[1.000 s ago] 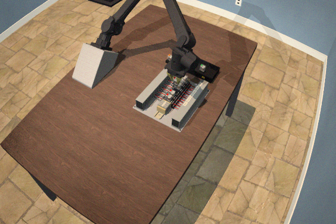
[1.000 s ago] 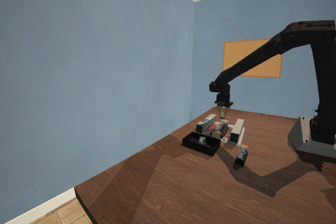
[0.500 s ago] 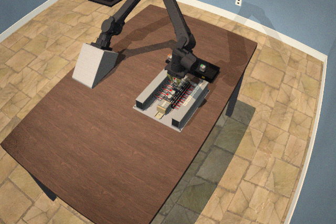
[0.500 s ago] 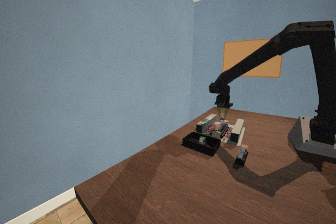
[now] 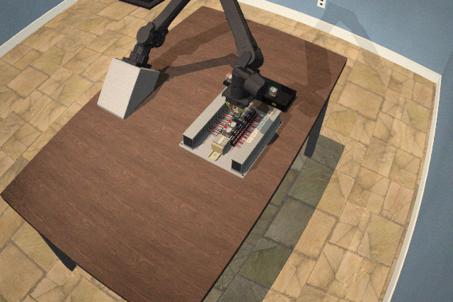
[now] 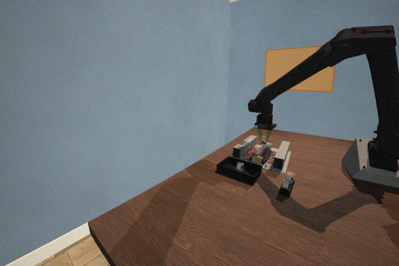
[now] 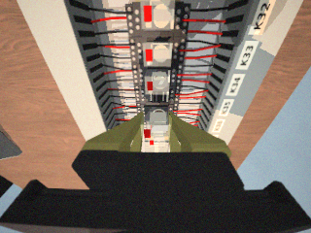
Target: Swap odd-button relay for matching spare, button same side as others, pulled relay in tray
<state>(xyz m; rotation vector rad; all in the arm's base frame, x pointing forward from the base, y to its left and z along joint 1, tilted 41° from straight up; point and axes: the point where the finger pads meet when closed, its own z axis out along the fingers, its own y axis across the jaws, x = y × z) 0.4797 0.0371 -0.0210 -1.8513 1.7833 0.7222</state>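
My gripper [image 5: 238, 109] [image 6: 263, 138] [image 7: 155, 116] is shut on a grey relay [image 7: 156, 117] with a red test button. It holds the relay at the near end of the relay row on the grey panel [image 5: 199, 145] [image 6: 286, 164]. Three more relays with red buttons [image 7: 159, 52] stand further along the row, their buttons on the left like the held one's. I cannot tell how deep the held relay sits. The black tray [image 5: 289, 99] [image 6: 232, 172] beside the panel holds a relay with a green button [image 5: 272, 90] [image 6: 239, 166].
Grey wire ducts [image 5: 200, 123] [image 5: 252, 148] flank the row, with red and black wires between. A relay with an orange button [image 5: 228, 76] [image 6: 288, 179] stands on a small holder on the table. The robot base [image 5: 124, 86] [image 6: 360, 163] stands further off.
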